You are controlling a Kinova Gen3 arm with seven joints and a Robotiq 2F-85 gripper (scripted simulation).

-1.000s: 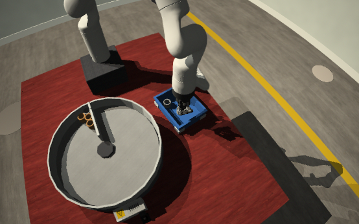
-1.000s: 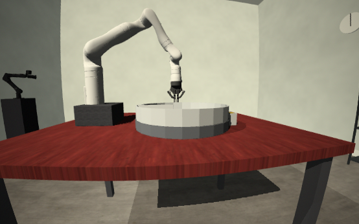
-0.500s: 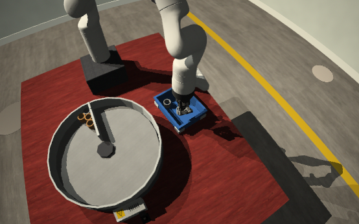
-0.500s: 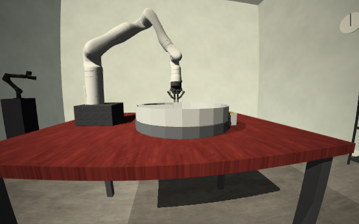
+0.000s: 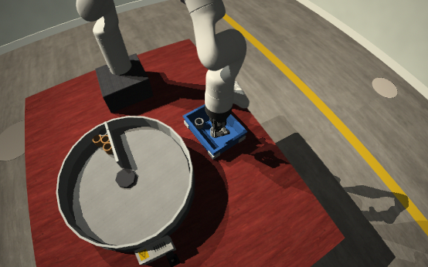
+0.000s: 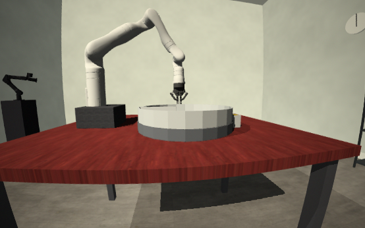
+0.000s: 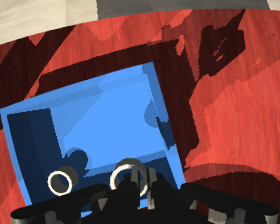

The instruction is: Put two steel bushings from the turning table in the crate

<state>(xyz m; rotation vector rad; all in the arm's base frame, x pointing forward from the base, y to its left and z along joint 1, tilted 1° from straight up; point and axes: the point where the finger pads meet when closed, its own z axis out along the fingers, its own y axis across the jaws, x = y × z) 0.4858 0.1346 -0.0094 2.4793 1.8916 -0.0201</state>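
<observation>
My gripper (image 5: 219, 133) (image 6: 178, 102) (image 7: 143, 178) is shut on the wall of a steel bushing (image 7: 127, 163), over the blue crate (image 5: 230, 143) (image 7: 121, 115). In the wrist view this grey bushing looks larger than the other one, so it seems raised above the crate floor; the fingers partly hide it. Another steel bushing (image 5: 195, 122) (image 7: 72, 175) stands upright in the crate, near a corner. Several orange-brown bushings (image 5: 107, 143) lie on the turning table (image 5: 151, 208) (image 6: 184, 116), beside its straight divider. The crate is hidden in the exterior view.
The turning table has a high round rim, a white divider (image 5: 112, 144) and a dark centre hub (image 5: 126, 178). The crate has raised walls. A control box (image 5: 156, 251) is on the table's outside. The arm's dark base block (image 5: 125, 90) stands behind, on the red table.
</observation>
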